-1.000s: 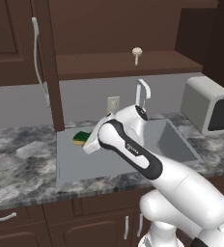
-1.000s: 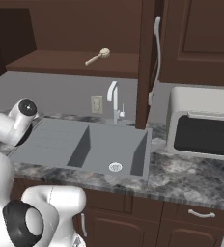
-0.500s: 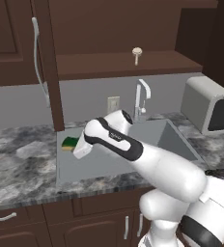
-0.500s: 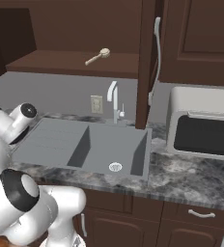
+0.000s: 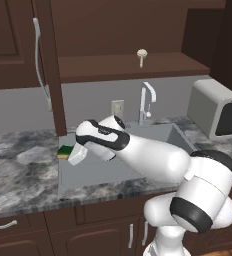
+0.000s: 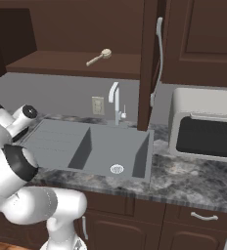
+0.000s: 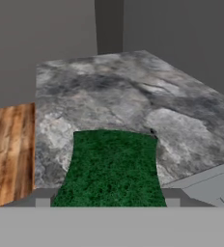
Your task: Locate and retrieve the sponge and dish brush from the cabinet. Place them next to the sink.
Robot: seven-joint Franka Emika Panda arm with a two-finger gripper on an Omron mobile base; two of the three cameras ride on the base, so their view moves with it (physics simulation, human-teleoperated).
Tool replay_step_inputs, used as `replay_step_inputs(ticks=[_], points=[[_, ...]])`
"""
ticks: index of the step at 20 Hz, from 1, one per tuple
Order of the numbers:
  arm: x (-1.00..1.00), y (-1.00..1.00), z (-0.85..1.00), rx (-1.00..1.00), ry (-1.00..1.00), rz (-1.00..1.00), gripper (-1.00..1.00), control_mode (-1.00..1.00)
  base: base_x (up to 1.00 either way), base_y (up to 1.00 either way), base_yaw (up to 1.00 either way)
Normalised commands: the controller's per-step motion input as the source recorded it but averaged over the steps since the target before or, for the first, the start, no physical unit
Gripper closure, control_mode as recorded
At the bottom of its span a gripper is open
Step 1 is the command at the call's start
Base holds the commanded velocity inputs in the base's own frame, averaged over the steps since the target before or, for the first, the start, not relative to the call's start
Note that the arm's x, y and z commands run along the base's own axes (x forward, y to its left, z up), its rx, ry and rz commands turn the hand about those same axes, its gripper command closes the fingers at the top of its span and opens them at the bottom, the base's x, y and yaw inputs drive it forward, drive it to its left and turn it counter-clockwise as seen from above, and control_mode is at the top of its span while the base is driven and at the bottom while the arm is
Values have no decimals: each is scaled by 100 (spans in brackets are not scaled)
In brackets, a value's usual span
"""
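The sponge (image 5: 64,151), yellow with a dark green top, is held in my gripper (image 5: 71,154) over the left rim of the sink (image 5: 90,174). In the hand view its green face (image 7: 111,169) fills the space between the jaws of my gripper (image 7: 109,200), which press its sides, with marbled counter (image 7: 109,96) below. The cream dish brush (image 5: 141,54) (image 6: 100,56) lies on the open shelf of the dark brown cabinet (image 5: 113,66) (image 6: 61,62). The sink (image 6: 110,151) has a chrome faucet (image 5: 146,100) (image 6: 115,100) behind it.
A pale boxy appliance (image 5: 218,115) (image 6: 206,128) stands on the counter right of the sink. The cabinet door edge with its long pale handle (image 5: 40,55) hangs above the sink's left end. Marbled counter (image 5: 18,165) stretches left; wooden floor (image 7: 7,144) lies past its end.
My arm has swung left and slightly down across the sink, carrying the sponge to the sink's left rim. The brush has not moved.
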Motion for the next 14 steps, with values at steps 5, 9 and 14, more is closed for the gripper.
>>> replay_step_inputs(ticks=[5, 9, 14], points=[[41, 3, -12, -8, 6, -5, 100, -100, 0, 0, 0], [39, 11, -6, -4, 1, -3, 100, -100, 0, 0, 0], [34, 19, -19, -5, -1, -3, 100, -100, 0, 0, 0]])
